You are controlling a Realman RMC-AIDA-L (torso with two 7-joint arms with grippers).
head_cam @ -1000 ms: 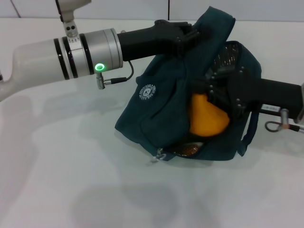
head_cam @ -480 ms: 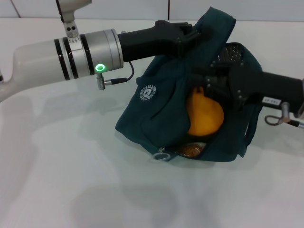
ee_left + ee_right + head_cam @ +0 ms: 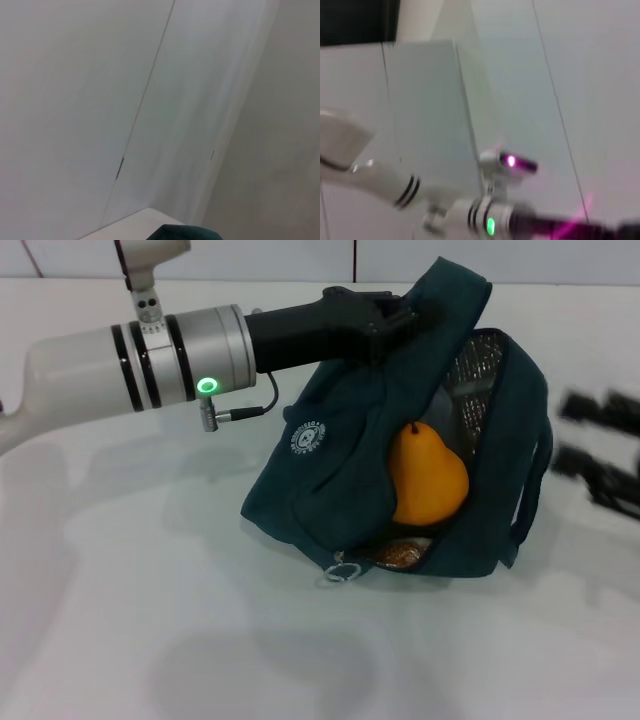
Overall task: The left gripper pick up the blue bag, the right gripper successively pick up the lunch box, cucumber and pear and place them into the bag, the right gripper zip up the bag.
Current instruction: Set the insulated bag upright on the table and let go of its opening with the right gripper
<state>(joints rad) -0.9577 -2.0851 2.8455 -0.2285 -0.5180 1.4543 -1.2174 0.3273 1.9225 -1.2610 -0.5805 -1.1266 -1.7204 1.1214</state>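
Left gripper (image 3: 400,320) reaches in from the left side toward the far middle of the white bench (image 3: 150,620). Its black fingers are clamped on the raised top fold of the blue bag (image 3: 330,480), holding that flap up. Green light lit on the silver arm.

Blue bag sits on the bench a little right of centre and toward the far edge, leaning, its mouth gaping toward the right. Silver lining (image 3: 465,370) shows inside the open top. Round white logo (image 3: 310,436) faces the near-left. Zipper's metal ring pull (image 3: 343,569) hangs at the bag's near lower corner, just touching the bench surface. One rope-like handle (image 3: 530,490) trails down the bag's right side.

Pear (image 3: 427,477) stands upright inside the open bag, stem up, leaning against the inner wall. Below it, at the bottom of the opening, something brownish and glinting; cannot tell what it is. Lunch box and cucumber cannot be made out.

Right gripper (image 3: 600,455) is at the right edge of the bench, well apart from the bag, blurred. Two dark fingers show with a gap between them, holding nothing.

Left wrist view shows only a sliver of teal fabric against pale wall panels.
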